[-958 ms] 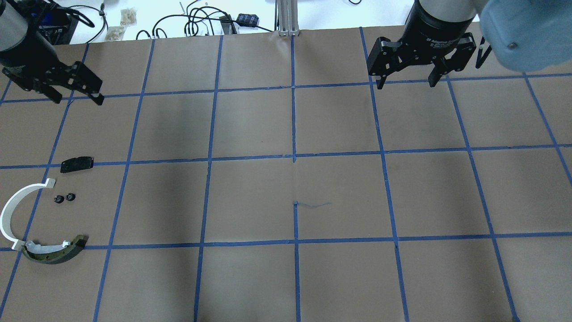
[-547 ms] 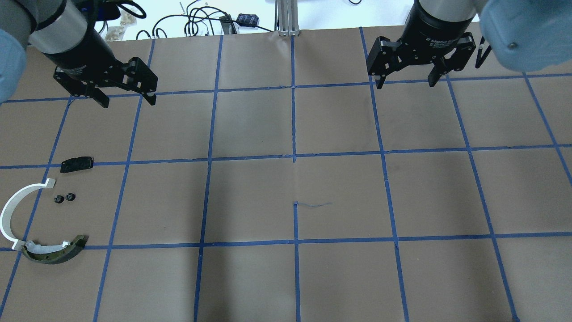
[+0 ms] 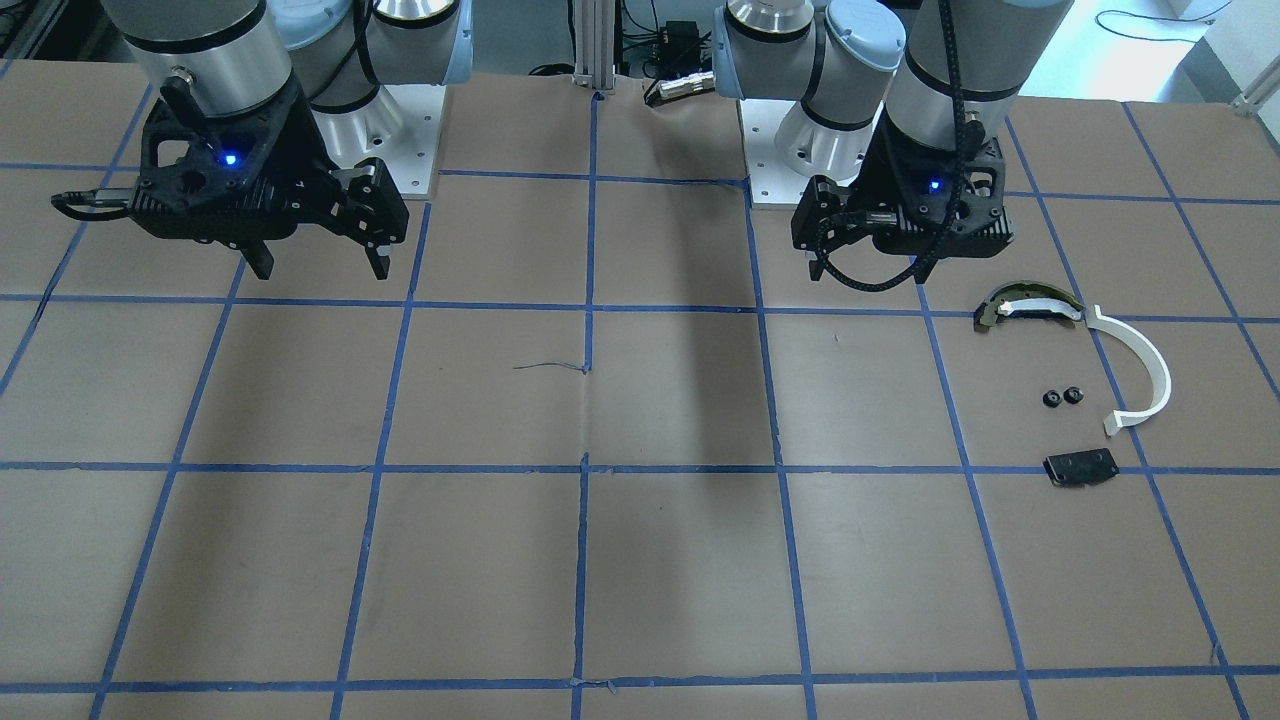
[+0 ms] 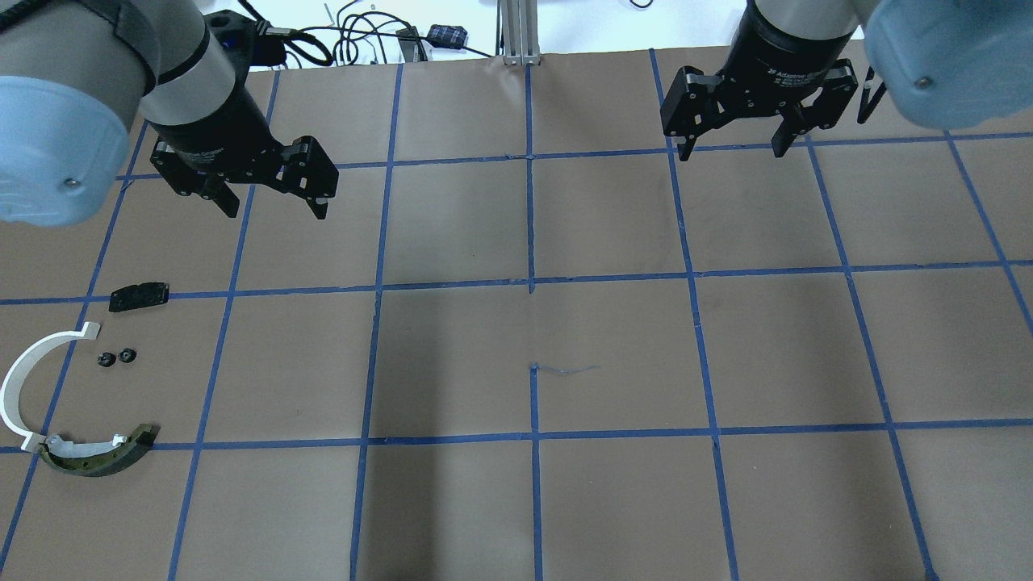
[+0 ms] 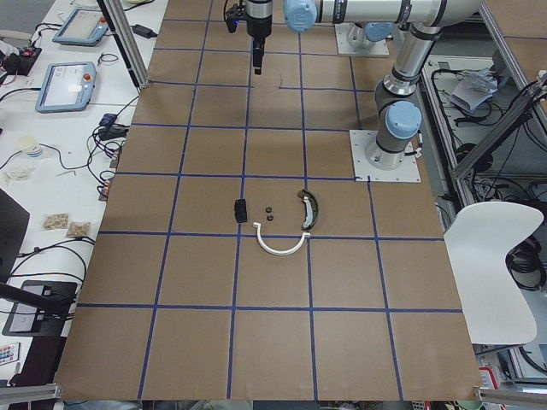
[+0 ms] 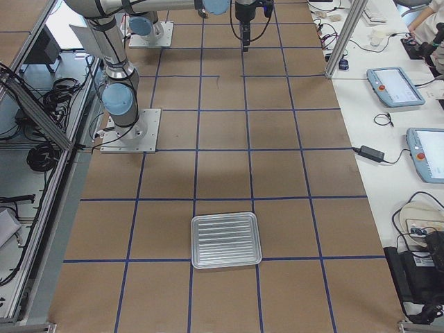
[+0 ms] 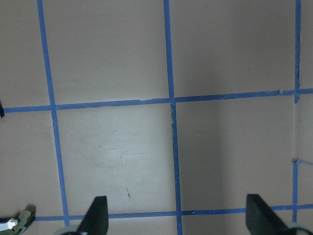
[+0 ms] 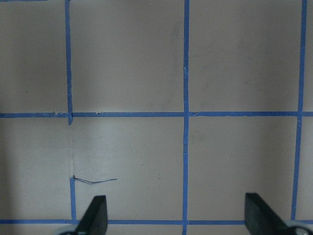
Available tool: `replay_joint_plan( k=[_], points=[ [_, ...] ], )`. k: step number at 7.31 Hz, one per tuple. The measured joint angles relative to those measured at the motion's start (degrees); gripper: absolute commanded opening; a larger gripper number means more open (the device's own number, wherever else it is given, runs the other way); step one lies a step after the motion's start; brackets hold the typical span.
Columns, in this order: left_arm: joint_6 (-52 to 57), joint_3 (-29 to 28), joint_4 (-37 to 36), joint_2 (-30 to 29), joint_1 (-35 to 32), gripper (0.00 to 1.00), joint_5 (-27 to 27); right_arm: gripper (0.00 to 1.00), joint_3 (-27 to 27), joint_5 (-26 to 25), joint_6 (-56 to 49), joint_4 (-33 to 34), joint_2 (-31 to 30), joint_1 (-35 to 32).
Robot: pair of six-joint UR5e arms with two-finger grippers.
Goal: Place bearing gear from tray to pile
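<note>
The pile lies in the table's left part: a flat black plate [image 4: 139,295], a white half-ring strip [image 4: 24,375], a dark curved piece [image 4: 97,458] and two small black round bearing gears [image 4: 115,357] side by side. My left gripper [image 4: 276,211] hangs open and empty above bare paper, beyond and to the right of the pile. In the left wrist view only the dark piece's tip [image 7: 17,221] and a bit of the black plate show. My right gripper [image 4: 733,152] stands open and empty at the far right. The ribbed metal tray [image 6: 225,240] shows only in the exterior right view, with nothing in it.
Brown paper with a blue tape grid [image 4: 533,278] covers the table. Cables and small boxes [image 4: 379,36] lie beyond the far edge. The arms' base plates [image 3: 420,150] sit at the robot's side. A white chair [image 5: 491,248] stands off the table.
My left arm has swung to the right and slightly nearer, from the far left corner to over the second grid column. Its gripper stays open. The right arm and the pile have not moved.
</note>
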State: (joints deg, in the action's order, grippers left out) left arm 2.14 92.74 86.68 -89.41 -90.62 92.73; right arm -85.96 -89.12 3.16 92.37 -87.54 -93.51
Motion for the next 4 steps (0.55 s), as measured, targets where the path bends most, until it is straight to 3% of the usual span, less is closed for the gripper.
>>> replay_joint_plan(
  k=[4],
  points=[
    [0.5,-0.3,1.1,0.3,1.2,1.0,-0.2,1.0,0.0,0.0,0.0,0.0,0.1,0.0]
  ],
)
